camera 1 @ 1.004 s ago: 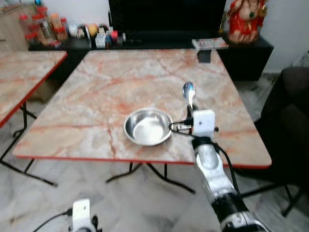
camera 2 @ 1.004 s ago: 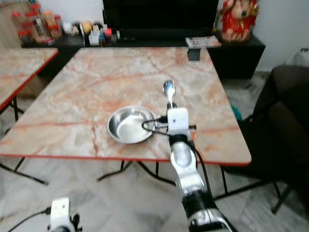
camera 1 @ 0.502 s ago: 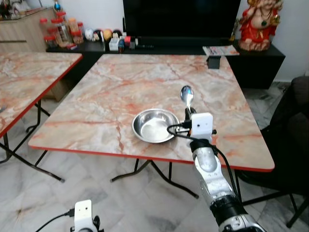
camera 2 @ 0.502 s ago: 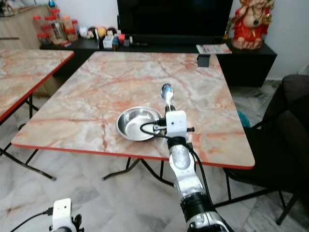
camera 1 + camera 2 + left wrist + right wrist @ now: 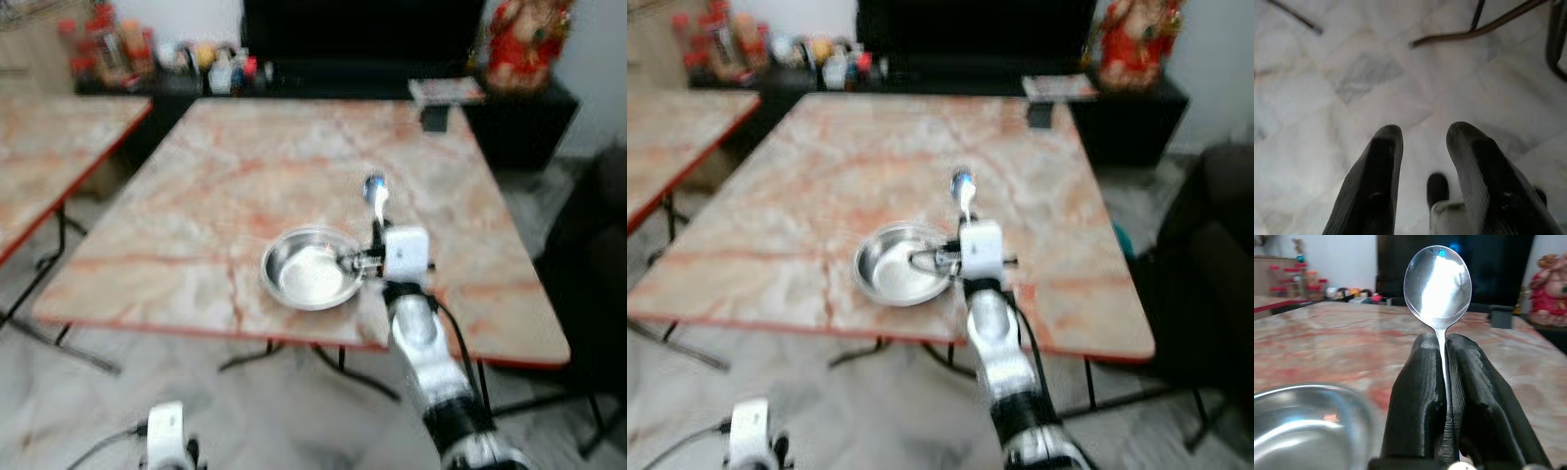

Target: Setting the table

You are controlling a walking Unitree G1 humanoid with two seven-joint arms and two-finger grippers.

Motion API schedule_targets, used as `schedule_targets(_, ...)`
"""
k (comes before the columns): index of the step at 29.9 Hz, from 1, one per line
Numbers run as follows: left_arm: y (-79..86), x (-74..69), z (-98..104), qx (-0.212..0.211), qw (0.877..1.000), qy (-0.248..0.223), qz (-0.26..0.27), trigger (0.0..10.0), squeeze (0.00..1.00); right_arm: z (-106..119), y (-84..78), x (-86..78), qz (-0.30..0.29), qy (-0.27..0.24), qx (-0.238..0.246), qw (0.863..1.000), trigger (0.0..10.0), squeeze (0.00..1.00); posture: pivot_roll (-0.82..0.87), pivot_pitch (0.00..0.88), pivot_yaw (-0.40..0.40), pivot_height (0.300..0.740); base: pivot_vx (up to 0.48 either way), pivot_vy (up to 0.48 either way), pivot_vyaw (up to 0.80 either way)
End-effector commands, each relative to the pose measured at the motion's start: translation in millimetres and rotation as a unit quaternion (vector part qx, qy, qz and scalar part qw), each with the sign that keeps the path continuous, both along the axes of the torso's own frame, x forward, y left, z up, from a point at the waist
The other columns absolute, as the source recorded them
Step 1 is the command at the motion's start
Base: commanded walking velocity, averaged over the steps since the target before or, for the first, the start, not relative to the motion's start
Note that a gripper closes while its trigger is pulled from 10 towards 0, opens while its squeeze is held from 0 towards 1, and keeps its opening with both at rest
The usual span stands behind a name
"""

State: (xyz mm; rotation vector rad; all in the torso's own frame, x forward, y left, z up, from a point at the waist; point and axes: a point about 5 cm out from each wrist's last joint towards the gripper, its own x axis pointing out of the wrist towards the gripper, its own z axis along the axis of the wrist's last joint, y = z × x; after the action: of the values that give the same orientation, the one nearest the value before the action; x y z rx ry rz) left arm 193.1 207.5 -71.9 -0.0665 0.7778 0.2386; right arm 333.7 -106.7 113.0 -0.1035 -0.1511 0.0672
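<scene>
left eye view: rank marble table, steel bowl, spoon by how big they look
1. marble table, by far the largest
2. steel bowl
3. spoon, smallest; its handle is hidden in the right pincer

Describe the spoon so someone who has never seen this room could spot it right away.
Start at the big marble-patterned table with the red edge, in front of the black TV cabinet. Near its front edge sits a round steel bowl; just right of it, the right gripper pinches the spoon by its handle. It is the lone slim, shiny utensil, its oval head pointing toward the TV.
</scene>
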Motion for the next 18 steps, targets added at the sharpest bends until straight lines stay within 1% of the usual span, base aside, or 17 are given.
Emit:
schedule_targets(1,0.6,-4.2,-2,-0.006,1.000,0.004,0.003,10.0,0.00,4,-1.0,0.7,-0.004,-0.007,0.002,1.000,10.0,0.00,-0.06,0.000,0.031,0.732,0.000,0.000,0.00)
schedule_targets(8,1.3,-4.4,-2,-0.007,1.000,0.005,0.003,10.0,0.00,-1,-2.0,-2.2,-0.012,0.002,-0.002,1.000,10.0,0.00,-0.06,0.000,0.033,0.732,0.000,0.000,0.00)
schedule_targets(12,1.9,-4.9,-2,-0.008,1.000,0.006,0.001,10.0,0.00,-10,-4.3,-6.0,-0.026,0.033,-0.012,0.999,10.0,0.00,-0.06,0.000,0.034,0.732,0.000,0.000,0.00)
schedule_targets(13,1.9,-5.1,-2,-0.008,1.000,0.006,0.001,10.0,0.00,-13,-5.1,-7.4,-0.030,0.043,-0.005,0.999,10.0,0.00,-0.06,0.000,0.036,0.732,0.000,0.000,0.00)
schedule_targets(14,1.7,-5.5,-3,-0.009,1.000,0.006,0.000,10.0,0.00,-22,-8.6,-10.0,-0.045,0.070,0.002,0.997,10.0,0.00,-0.06,0.000,0.037,0.732,0.000,0.000,0.00)
schedule_targets(15,1.6,-5.6,-3,-0.010,1.000,0.007,0.000,10.0,0.00,-27,-10.7,-11.4,-0.054,0.085,0.001,0.995,10.0,0.00,-0.06,0.000,0.037,0.732,0.000,0.000,0.00)
schedule_targets(16,1.4,-5.9,-3,-0.010,1.000,0.007,-0.001,10.0,0.00,-36,-15.4,-13.5,-0.075,0.114,-0.002,0.991,10.0,0.00,-0.06,0.000,0.040,0.732,0.000,0.000,0.00)
schedule_targets(17,1.4,-5.9,-3,-0.010,1.000,0.007,-0.001,10.0,0.00,-36,-15.4,-13.5,-0.075,0.114,-0.002,0.991,10.0,0.00,-0.06,0.000,0.040,0.732,0.000,0.000,0.00)
schedule_targets(18,1.2,-6.2,-3,-0.011,1.000,0.008,-0.003,10.0,0.00,-41,-18.2,-14.7,-0.087,0.129,0.011,0.988,10.0,0.00,-0.06,0.000,0.042,0.732,0.000,0.000,0.00)
